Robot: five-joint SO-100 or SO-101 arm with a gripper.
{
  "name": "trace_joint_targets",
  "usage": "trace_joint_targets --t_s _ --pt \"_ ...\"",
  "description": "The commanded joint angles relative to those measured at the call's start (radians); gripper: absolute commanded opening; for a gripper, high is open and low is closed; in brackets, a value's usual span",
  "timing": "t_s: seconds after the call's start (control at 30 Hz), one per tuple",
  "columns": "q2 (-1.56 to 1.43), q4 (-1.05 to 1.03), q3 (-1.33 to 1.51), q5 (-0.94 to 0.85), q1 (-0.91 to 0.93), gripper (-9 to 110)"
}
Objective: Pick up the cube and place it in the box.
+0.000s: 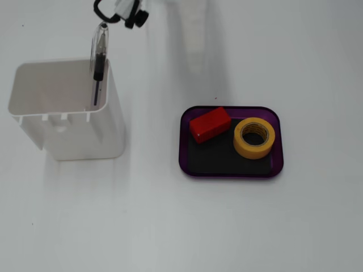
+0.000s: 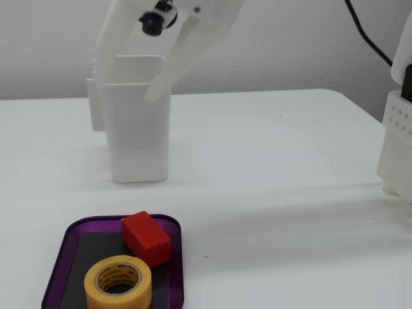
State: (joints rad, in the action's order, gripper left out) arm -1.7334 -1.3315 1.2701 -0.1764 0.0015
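Note:
The red cube lies inside the purple box, in its back left part, beside a yellow tape roll. In the other fixed view the cube rests on the box's black base, within the purple rim. My white gripper hangs open and empty near the tall white container, far from the box. Its fingers are spread apart. In the fixed view from above only its black knob, a black loop and some white parts show at the top edge.
A tall white plastic container stands left of the box with a clear pen leaning inside it. It also shows in the low fixed view. The yellow tape roll fills the box's near end. The arm's white base stands at the right edge.

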Motion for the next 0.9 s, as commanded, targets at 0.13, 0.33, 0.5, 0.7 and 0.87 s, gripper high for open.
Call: trace_joint_targets --t_s 0.13,0.33,0.5,0.7,0.87 --pt "-0.36 -0.055 0.25 0.002 -0.005 13" --pt "-0.641 0.064 0.675 0.002 -0.003 13" --pt "-0.884 0.219 1.031 0.003 -0.003 13" --pt "-1.149 0.368 1.381 0.006 -0.003 13" --pt "-1.328 0.368 1.569 0.009 -0.003 13"
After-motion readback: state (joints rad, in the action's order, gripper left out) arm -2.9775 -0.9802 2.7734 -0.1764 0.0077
